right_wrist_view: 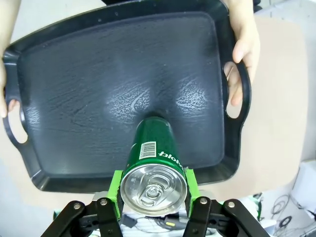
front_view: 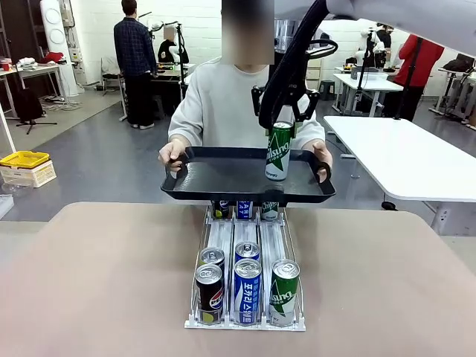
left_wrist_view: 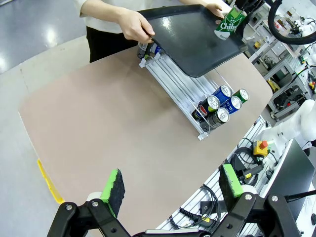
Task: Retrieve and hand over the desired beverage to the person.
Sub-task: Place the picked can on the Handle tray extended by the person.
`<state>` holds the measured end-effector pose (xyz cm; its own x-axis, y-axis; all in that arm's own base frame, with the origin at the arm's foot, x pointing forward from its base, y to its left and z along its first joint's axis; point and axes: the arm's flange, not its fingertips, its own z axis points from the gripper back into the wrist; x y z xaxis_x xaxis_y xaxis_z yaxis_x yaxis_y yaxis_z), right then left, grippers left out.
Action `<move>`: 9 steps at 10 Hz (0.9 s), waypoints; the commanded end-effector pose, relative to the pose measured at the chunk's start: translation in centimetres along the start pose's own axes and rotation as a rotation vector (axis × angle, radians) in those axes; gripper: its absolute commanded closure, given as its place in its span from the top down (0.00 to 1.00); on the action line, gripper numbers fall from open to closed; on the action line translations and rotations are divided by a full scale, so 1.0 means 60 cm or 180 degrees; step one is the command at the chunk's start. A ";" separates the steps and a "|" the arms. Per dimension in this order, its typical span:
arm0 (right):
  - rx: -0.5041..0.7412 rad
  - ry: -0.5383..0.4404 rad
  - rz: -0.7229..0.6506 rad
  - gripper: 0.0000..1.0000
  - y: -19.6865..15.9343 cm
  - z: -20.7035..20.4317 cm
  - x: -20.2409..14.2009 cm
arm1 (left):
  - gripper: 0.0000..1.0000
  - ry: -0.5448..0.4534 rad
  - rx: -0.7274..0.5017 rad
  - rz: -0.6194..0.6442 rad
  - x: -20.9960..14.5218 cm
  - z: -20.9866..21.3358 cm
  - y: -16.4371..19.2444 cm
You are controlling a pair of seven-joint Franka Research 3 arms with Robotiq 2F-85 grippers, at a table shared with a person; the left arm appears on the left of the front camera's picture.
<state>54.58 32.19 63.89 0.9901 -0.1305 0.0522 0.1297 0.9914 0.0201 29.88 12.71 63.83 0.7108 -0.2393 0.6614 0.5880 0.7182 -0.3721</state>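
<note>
While person (front_view: 223, 104) holds tray (front_view: 216, 172) | right gripper (front_view: 281, 117) from above pinches green can (front_view: 279, 155) standing on it | left gripper (left_wrist_view: 172, 185) spread

Left gripper (left_wrist_view: 172, 182) — green pads (left_wrist_view: 112, 187), perhaps foam.

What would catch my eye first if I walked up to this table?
The right gripper clamps an upright green can on or just above the black tray that the person holds by both handles across the table. Below it, a rack of drink cans sits on the table.
</note>
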 end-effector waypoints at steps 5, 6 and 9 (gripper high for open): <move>0.0008 -0.0004 0.0032 0.58 -0.001 0.004 0.005 | 1.00 -0.0032 -0.0048 -0.0071 -0.003 0.001 0.000; 0.0000 0.0028 0.0052 0.67 -0.003 0.003 0.005 | 1.00 -0.0032 -0.0048 -0.0071 -0.003 0.001 0.000; 0.0032 0.0067 0.0106 1.00 -0.005 0.002 0.003 | 1.00 -0.0032 -0.0048 -0.0071 -0.003 0.001 0.000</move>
<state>54.82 32.11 63.64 0.9925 -0.1125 0.0479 0.1117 0.9935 0.0200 29.87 12.70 63.83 0.7108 -0.2394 0.6614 0.5881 0.7181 -0.3720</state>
